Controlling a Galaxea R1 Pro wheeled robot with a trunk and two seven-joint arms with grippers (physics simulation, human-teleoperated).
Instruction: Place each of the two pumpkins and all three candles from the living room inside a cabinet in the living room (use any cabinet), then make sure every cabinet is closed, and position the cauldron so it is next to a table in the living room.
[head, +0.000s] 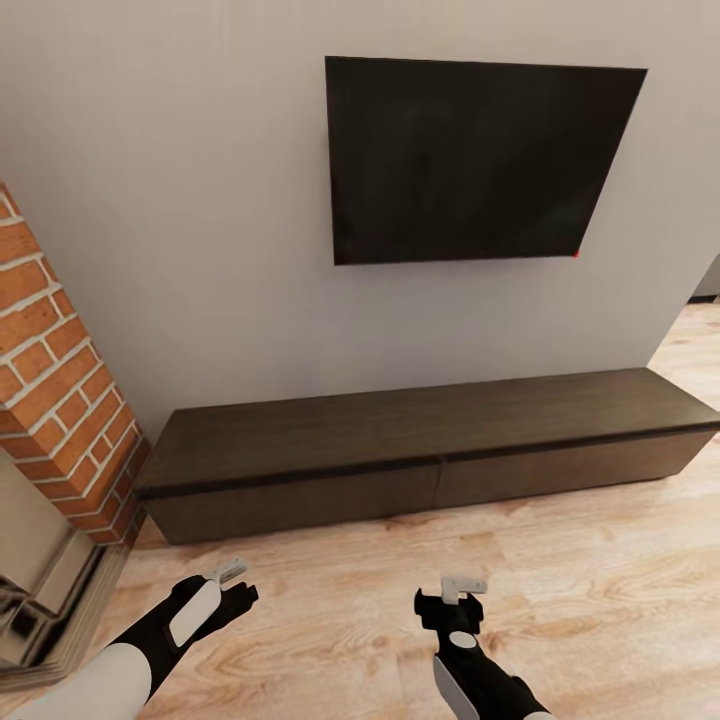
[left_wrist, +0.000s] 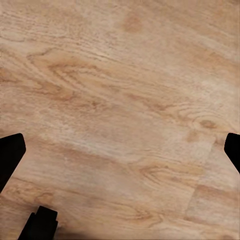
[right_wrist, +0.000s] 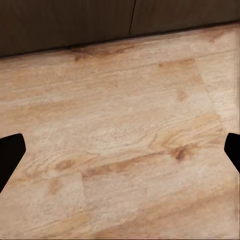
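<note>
The cabinet (head: 430, 440), a long low dark-brown unit with two wide drawer fronts, stands against the grey wall ahead, both fronts shut. Its lower edge (right_wrist: 100, 25) also shows in the right wrist view. My left gripper (head: 232, 590) hangs over the wooden floor in front of the cabinet's left half, open and empty; its fingertips (left_wrist: 10, 155) sit far apart over bare planks. My right gripper (head: 462, 598) hovers in front of the cabinet's middle, also open and empty, its fingertips (right_wrist: 10, 152) wide apart. The pumpkins, candles, cauldron and table are out of view.
A black TV (head: 470, 160) hangs on the wall above the cabinet. A red brick fireplace column (head: 60, 390) stands at the left, with its hearth step (head: 50, 600) near my left arm. Light wood floor (head: 560, 560) stretches in front and to the right.
</note>
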